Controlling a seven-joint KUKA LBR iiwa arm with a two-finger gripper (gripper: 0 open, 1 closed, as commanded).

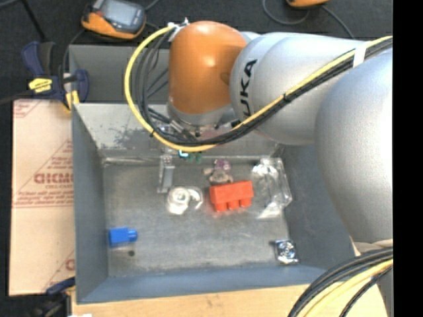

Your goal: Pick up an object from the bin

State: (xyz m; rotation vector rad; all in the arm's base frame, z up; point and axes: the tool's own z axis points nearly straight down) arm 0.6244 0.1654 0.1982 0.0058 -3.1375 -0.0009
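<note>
Robot lab: KUKA arm w/ bin

To the right of the pincer lie a purple figure, a red block and, beyond them, a crumpled clear wrapper. A blue cylinder lies below-left of it, well apart, and a shiny metal bit far below-right.

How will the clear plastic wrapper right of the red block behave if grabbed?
The clear plastic wrapper looks like thin crumpled film, so probably floppy and light, collapsing when squeezed. Its glossy highlights suggest it may slip. It lies close beside the red block, so pushing might nudge that too.
</note>
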